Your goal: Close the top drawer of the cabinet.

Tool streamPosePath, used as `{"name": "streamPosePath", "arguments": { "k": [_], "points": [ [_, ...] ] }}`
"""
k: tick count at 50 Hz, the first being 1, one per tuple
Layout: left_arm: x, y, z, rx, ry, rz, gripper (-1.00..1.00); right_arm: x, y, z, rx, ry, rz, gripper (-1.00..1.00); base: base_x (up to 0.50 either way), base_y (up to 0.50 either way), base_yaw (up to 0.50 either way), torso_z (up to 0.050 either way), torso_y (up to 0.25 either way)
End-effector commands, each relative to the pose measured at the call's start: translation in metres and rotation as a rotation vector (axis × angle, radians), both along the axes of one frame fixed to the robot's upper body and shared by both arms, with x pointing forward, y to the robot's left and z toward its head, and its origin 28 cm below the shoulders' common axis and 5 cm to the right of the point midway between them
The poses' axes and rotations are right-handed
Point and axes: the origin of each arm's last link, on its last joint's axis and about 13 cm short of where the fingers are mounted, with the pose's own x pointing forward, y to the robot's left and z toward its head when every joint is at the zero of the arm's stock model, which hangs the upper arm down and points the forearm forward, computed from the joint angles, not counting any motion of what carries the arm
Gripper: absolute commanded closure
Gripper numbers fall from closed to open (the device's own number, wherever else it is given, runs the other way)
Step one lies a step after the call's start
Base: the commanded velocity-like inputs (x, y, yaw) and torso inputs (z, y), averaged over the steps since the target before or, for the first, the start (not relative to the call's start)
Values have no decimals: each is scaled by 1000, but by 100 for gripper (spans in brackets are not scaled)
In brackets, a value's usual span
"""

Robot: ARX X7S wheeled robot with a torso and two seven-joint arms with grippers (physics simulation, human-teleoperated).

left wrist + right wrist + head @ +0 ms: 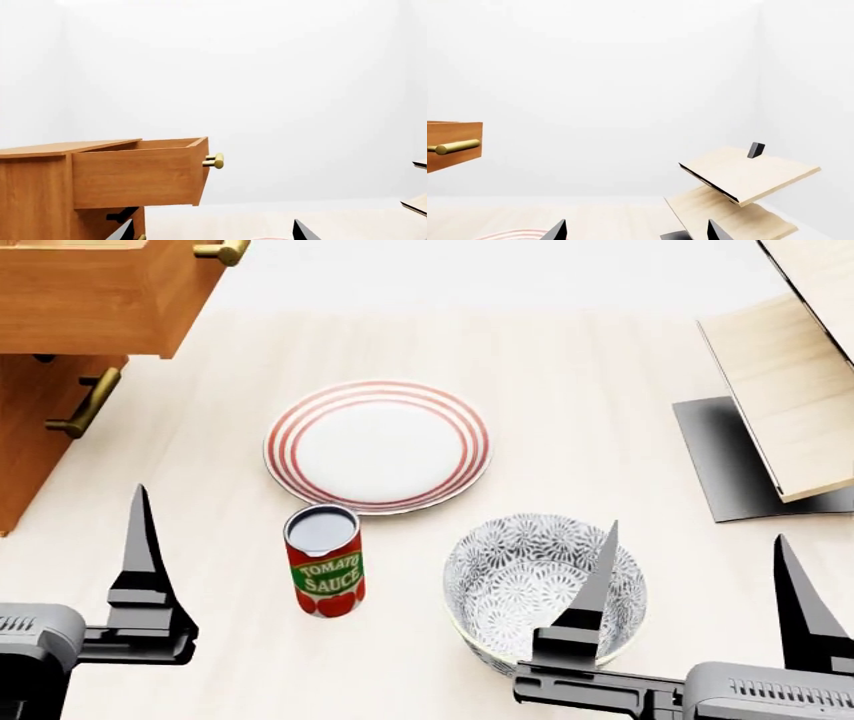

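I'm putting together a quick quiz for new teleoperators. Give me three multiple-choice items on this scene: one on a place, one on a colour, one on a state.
1. Where does the tomato sauce can stand?
A. On the plate
B. On the table, between the plate and the robot
C. Inside the bowl

2. What colour are the rings on the plate?
A. Red
B. Blue
C. Green

3. In what state is the top drawer?
A. Pushed fully shut
B. Removed from the cabinet
C. Pulled out

Answers:
1. B: in the head view the can stands upright on the table, nearer the robot than the plate, beside the patterned bowl.
2. A: red rings circle the white plate's rim.
3. C: in the left wrist view the drawer juts well out from the cabinet, its brass handle clear of the front; the left gripper and right gripper are open and apart from it.
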Motion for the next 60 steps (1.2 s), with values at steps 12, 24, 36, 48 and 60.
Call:
{"name": "streamPosePath", "arguments": {
  "k": [12, 24, 36, 48, 60],
  "points": [
    [4, -8, -6, 89, -10, -54, -100, -1, 2, 0, -18, -3, 13, -100, 500, 0, 0, 0, 0],
    [7, -12, -10, 115, -20, -81, -100, -1, 2, 1, -7, -17, 21, -100, 250, 0, 0, 17, 0],
    [15, -25, -22, 237, -23, -92, -100, 0, 0, -1, -3, -15, 20, -100, 0, 0, 0, 0, 0],
    [30, -35, -18, 281, -15, -92, -100, -4, 2, -4, -46, -81, 56, -100, 103, 0, 0, 0, 0],
    [46, -37, -23, 314, 15, -76, -100, -4, 3, -5, -47, -70, 59, -100, 486, 0, 0, 0, 0]
  ]
}}
